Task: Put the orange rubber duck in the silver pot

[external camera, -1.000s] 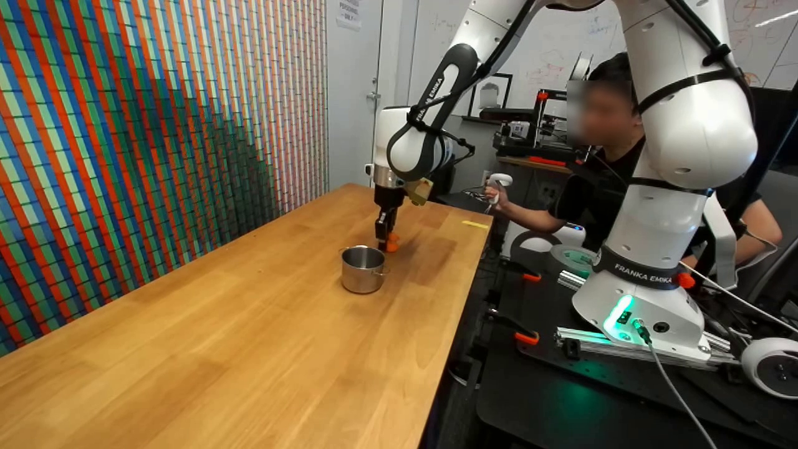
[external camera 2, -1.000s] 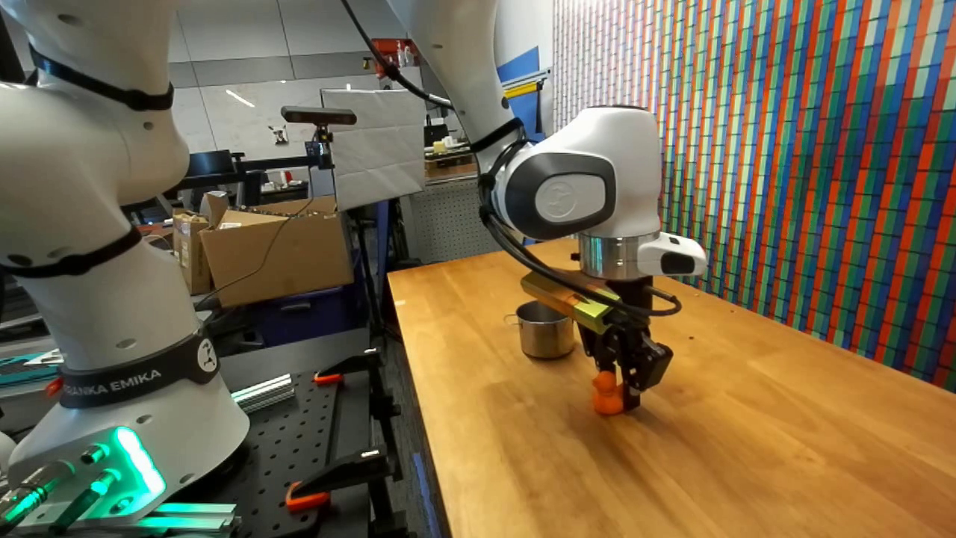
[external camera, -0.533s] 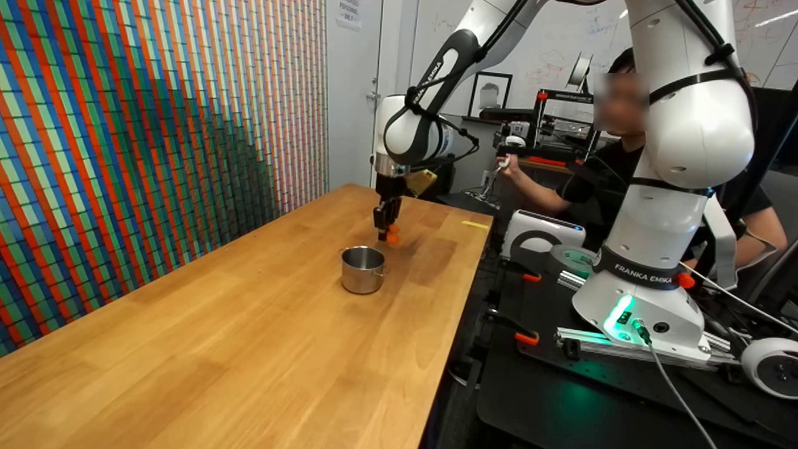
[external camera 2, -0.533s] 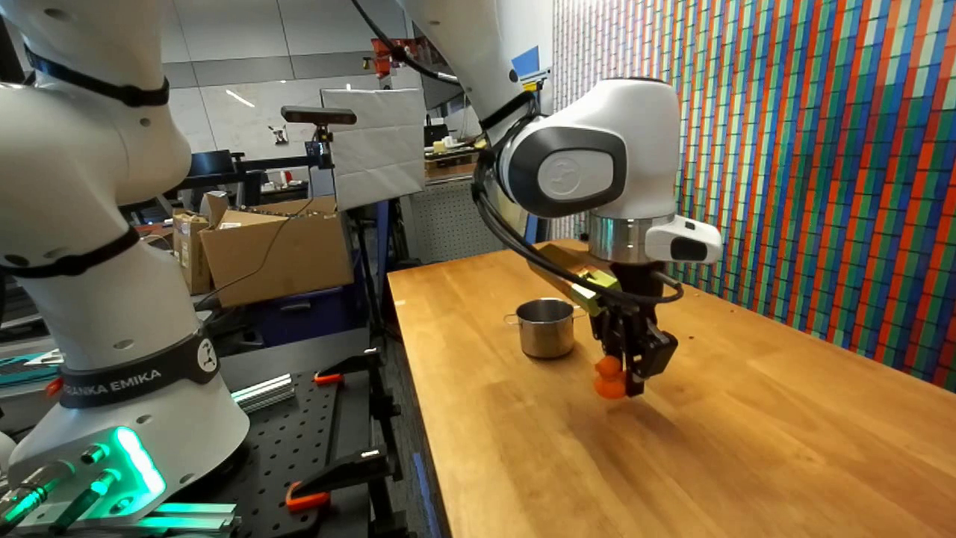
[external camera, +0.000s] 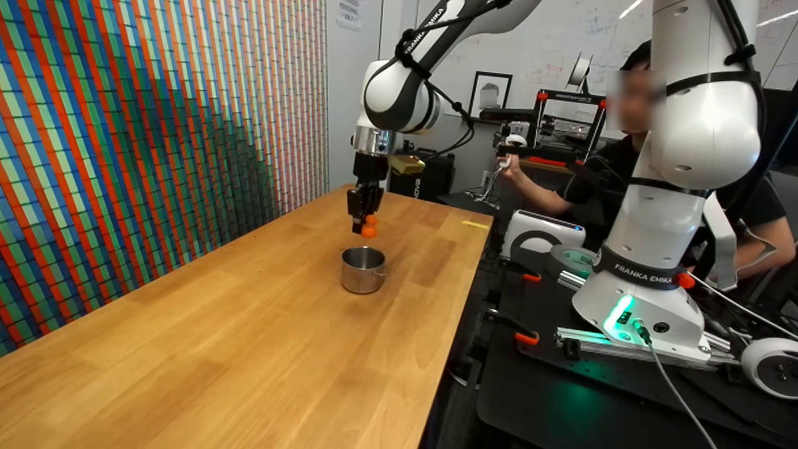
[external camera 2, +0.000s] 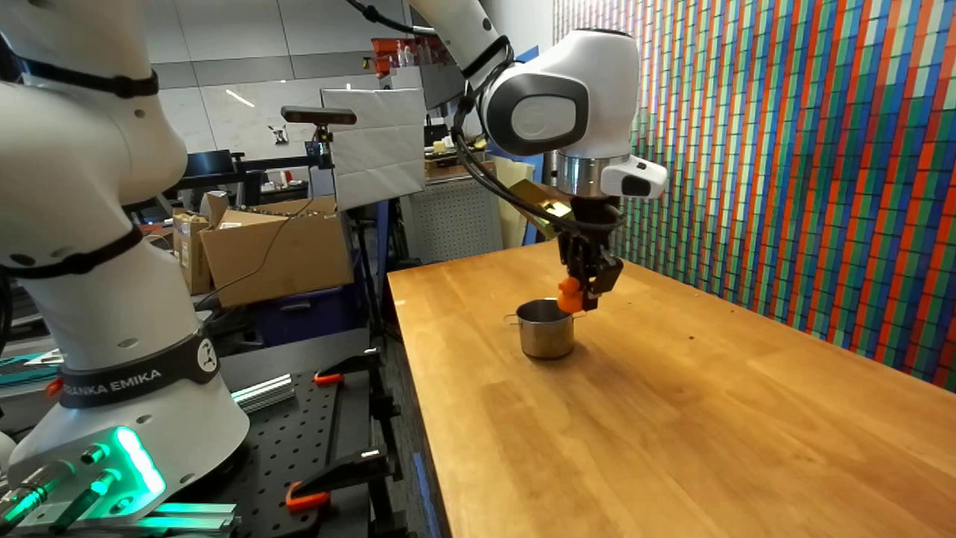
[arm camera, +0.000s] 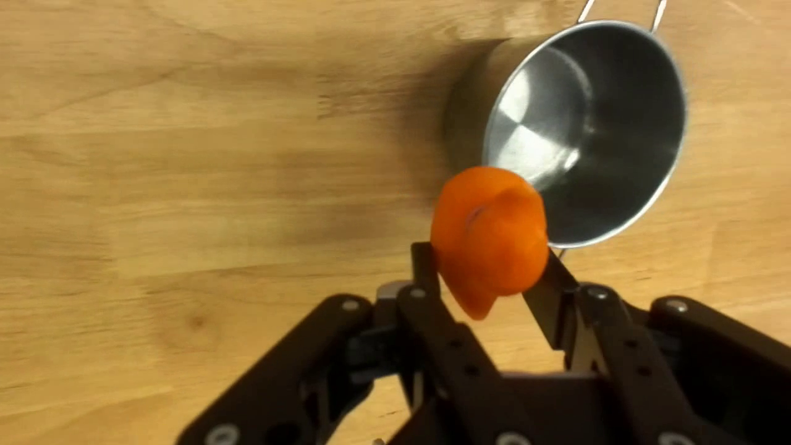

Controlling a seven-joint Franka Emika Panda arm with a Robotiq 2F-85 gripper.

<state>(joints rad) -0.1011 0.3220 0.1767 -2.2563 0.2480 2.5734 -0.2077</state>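
The orange rubber duck (external camera: pixel 369 228) is held in the air between the fingers of my gripper (external camera: pixel 361 226). It also shows in an exterior view (external camera 2: pixel 570 297) and in the wrist view (arm camera: pixel 491 232). The silver pot (external camera: pixel 363 277) stands upright on the table, open at the top, with thin wire handles. In an exterior view the pot (external camera 2: pixel 546 335) is partly overlapped at its rim by the duck. In the wrist view the duck covers the lower left rim of the pot (arm camera: pixel 636 130). The visible inside of the pot holds nothing.
The wooden table (external camera: pixel 249 324) carries the pot. A patterned wall (external camera: pixel 162 137) runs along its far side. The robot base (external camera: pixel 642 312) stands on a black bench beside the table. A person (external camera: pixel 598 168) sits behind the arm. Clamps (external camera 2: pixel 343 478) hold the bench edge.
My gripper has lifted the duck off the table and carried it up and toward the pot. The duck is now close to the pot's rim. The pot has not moved.
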